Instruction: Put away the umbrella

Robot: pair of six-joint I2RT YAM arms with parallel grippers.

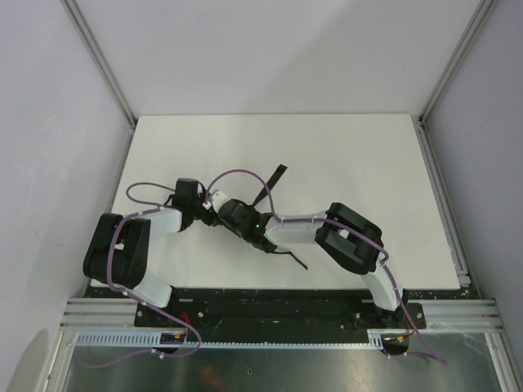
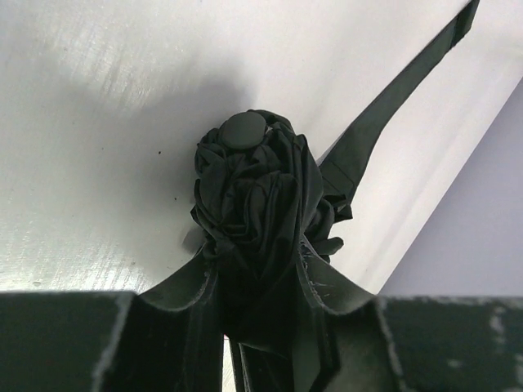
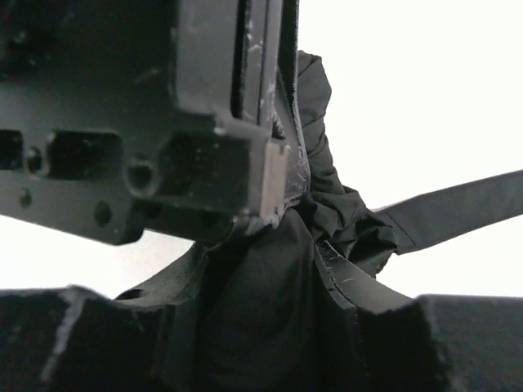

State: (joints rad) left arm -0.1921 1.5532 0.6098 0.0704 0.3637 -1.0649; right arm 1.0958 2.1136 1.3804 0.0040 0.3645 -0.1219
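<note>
So the umbrella [image 2: 257, 196] sits right in the middle of the top view, folded down into a crumpled black bundle and pinched between both arms over the white table [image 1: 343, 155]. From up there you can hardly see it, because the two wrists crowd in over it. The left gripper [image 2: 265, 290] is closed down tight on the bundle. In its wrist cam the two fingers [image 2: 176, 298] come in from the bottom of the frame and press the fabric on both sides. The canopy bunches up above them, with the round cap [image 2: 245, 131] near the centre of the picture. The right gripper [image 3: 265, 286] is clamped on it too, with black fabric squeezed between its fingers at the bottom of that view. The left gripper's body fills the upper left of the same view, basically touching the cloth. The closure strap [image 2: 392, 98] hangs loose and flat and runs off toward the upper right in the left cam. From the top it pokes out up and to the right of where the grippers meet. There's also a thin dark line [image 1: 292, 258] sticking out below the right forearm, lower centre of the top view, and I honestly can't tell what it is.
</note>
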